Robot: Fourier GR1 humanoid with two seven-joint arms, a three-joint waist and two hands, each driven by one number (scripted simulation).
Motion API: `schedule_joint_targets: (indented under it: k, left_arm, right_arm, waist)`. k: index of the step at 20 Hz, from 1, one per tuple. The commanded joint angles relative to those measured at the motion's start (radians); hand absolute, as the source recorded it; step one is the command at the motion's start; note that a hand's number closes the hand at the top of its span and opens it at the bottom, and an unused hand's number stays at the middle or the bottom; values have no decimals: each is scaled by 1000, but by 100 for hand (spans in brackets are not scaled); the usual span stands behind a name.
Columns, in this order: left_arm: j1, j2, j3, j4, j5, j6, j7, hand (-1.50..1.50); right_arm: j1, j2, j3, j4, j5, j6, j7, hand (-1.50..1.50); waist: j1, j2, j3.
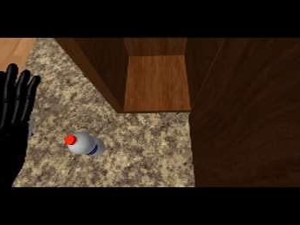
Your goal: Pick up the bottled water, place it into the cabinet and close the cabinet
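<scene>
The bottled water (pixel 85 144) stands upright on the speckled stone counter (pixel 145 145), seen from above: a pale body with a blue label and a red cap. My left hand (pixel 6 118) rests at the left edge, fingers straight and pointing up, open, a short way left of the bottle and not touching it. The wooden cabinet (pixel 155 83) stands open beyond the bottle, its inner shelf floor showing. Its dark door (pixel 256 114) swings out along the right side. My right hand does not show.
A lighter wooden surface (pixel 6 50) lies at the upper left beyond the counter. The cabinet's left wall (pixel 97 72) slants down toward the counter's middle. The open door covers the counter's right part.
</scene>
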Motion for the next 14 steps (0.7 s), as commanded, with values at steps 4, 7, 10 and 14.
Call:
schedule_joint_targets:
  k: [4, 7, 10, 14]
  left_arm:
    - [10, 3, -132, -101, 20, -78, 66, -150]
    - [161, -85, -183, 47, 166, -25, 150, -150]
    - [249, -87, -199, 8, 249, -36, 205, -150]
    - [369, -82, -248, -133, 245, -20, 274, -150]
  right_arm:
    - [101, -14, 29, -88, 10, 49, -58, -150]
    - [163, 79, 95, -31, -162, 64, 67, -150]
    - [231, 68, 88, -58, -264, 102, 108, -150]
    - [336, 37, 73, -215, -324, 111, 174, -150]
  waist:
    - [-1, -38, -39]
    - [-1, -18, -40]
    - [5, -36, -39]
    - [3, -39, -40]
